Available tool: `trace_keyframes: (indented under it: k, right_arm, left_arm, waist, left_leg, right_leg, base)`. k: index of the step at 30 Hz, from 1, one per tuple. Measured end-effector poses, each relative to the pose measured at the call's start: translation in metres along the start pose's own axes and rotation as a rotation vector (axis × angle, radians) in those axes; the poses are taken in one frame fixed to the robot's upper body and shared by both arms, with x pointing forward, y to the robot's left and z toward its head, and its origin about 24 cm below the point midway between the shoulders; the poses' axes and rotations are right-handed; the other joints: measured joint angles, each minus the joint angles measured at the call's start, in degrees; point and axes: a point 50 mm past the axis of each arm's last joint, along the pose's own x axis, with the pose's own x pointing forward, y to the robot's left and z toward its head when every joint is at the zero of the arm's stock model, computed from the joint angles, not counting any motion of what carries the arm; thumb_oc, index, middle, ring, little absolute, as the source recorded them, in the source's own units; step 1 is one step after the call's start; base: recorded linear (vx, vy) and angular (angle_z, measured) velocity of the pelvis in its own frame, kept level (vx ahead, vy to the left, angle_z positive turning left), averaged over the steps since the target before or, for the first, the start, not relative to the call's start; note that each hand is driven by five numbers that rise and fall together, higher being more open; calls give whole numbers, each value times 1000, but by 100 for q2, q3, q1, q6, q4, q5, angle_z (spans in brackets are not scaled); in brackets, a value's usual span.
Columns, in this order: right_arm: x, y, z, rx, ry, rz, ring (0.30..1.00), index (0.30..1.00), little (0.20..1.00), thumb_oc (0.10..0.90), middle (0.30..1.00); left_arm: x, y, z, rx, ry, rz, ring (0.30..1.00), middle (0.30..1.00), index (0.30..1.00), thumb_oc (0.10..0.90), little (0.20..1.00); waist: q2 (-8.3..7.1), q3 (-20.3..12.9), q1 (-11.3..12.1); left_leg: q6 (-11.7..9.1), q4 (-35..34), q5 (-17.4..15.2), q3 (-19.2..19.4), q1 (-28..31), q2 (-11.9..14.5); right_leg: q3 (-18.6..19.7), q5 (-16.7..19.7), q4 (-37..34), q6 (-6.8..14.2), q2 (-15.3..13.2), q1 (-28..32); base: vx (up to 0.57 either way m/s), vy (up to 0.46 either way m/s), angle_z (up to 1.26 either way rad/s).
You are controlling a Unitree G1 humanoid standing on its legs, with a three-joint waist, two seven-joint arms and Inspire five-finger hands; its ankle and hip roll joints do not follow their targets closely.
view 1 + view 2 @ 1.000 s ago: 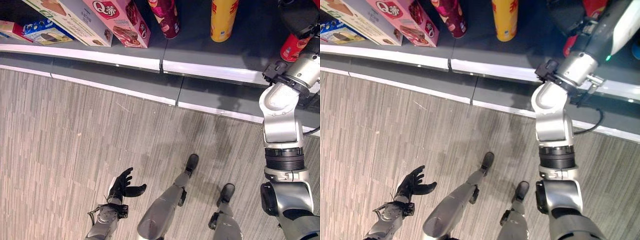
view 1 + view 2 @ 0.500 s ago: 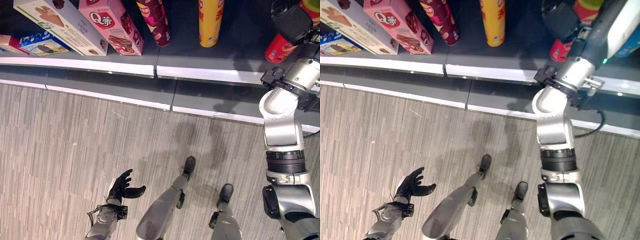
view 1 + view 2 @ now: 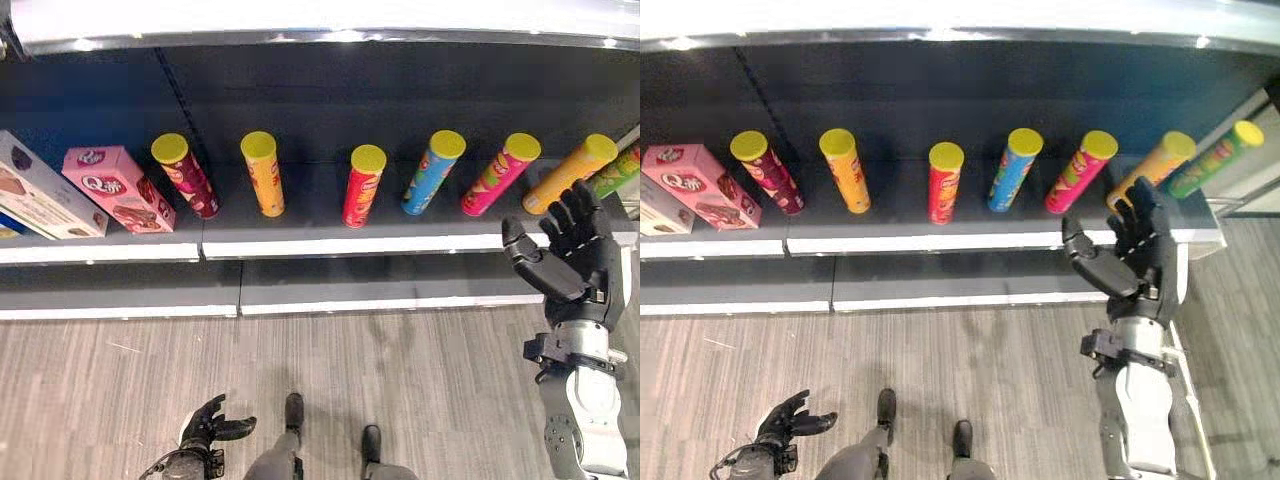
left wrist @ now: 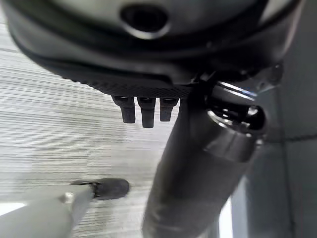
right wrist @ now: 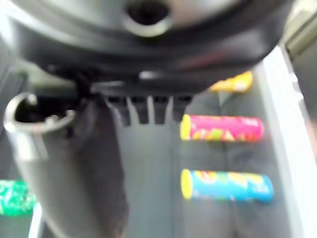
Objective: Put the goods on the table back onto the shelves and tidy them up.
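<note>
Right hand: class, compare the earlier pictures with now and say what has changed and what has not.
The right hand has moved away from the red can along the shelf, fingers still open and empty. The camera has also tilted up. The left hand stays open, low by the floor.

Head stereo pair looks down from above, sharing the shelf (image 3: 300, 245) of tubes and floor. Each wrist cam sits close behind its hand: right hand (image 5: 74, 163) toward the shelf, left hand (image 4: 198, 173) toward the floor.

Yellow-lidded tubes (image 3: 265, 175): maroon, orange, red, blue, pink; pink box (image 3: 115, 187); grey striped floor (image 3: 400, 390).
</note>
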Motion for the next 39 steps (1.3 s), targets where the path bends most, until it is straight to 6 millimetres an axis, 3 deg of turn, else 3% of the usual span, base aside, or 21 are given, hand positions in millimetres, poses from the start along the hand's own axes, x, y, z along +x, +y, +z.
trace_keyframes:
  k: [2,4,8,15,20,22,27,31,39]
  right_arm:
    - [-3,5,-20,0,88,23,900,900,900,800,900]
    - [1,12,-32,3,138,49,900,900,900,800,900]
    - [15,28,-35,-10,144,114,900,900,900,800,900]
    - [39,38,-25,-140,71,132,900,900,900,800,900]
    - [48,43,-23,-211,52,140,900,900,900,800,900]
    - [55,36,-32,-294,90,107,900,900,900,800,900]
    - [56,31,-36,-318,110,61,900,900,900,800,900]
    - [66,33,-33,-346,91,38,900,900,900,800,900]
    - [80,34,-26,-355,62,-24,900,900,900,800,900]
  left_arm:
    - [-4,-8,-10,7,19,-20,900,900,900,800,900]
    - [-6,-11,-16,4,35,-28,900,900,900,800,900]
    - [-8,-9,-19,10,36,-23,900,900,900,800,900]
    - [-8,-9,-13,8,9,-26,900,900,900,800,900]
    - [-7,-9,-9,9,-11,-24,900,900,900,800,900]
    - [-7,-9,-5,8,-32,-26,900,900,900,800,900]
    - [-7,-10,-3,7,-42,-26,900,900,900,800,900]
    - [-6,-9,0,10,-55,-24,900,900,900,800,900]
    - [-5,-5,9,43,-92,-16,900,900,900,800,900]
  waist:
    - [218,-35,34]
    - [309,13,86]
    - [272,164,273]
    - [292,491,639]
    - [272,572,736]
    - [238,596,748]
    - [229,641,759]
    - [266,845,785]
    - [334,881,949]
  left_leg:
    - [8,0,10,30,-83,34]
    - [45,1,38,45,-193,41]
    - [76,1,61,26,-232,29]
    - [101,2,81,-101,-330,-24]
    - [109,1,86,-152,-352,-35]
    - [101,1,92,-208,-398,-40]
    - [111,2,136,-306,-556,-68]
    - [120,2,142,-315,-568,-82]
    - [149,3,163,-394,-643,-102]
  right_leg:
    - [53,26,0,-52,32,-101]
    - [84,54,0,-91,37,-228]
    - [63,52,-1,-89,32,-250]
    - [-75,50,-1,-86,10,-284]
    - [-102,43,-1,-78,11,-284]
    - [-165,36,-1,-81,18,-301]
    - [-256,35,-1,-81,16,-409]
    - [-260,36,-1,-81,8,-415]
    - [-370,35,-1,-80,7,-454]
  base:
    - [-26,21,-15]
    - [-2,15,-6]
    - [4,13,3]
    - [17,15,11]
    - [14,2,4]
    - [15,-5,12]
    - [11,0,11]
    - [3,2,1]
    - [4,2,4]
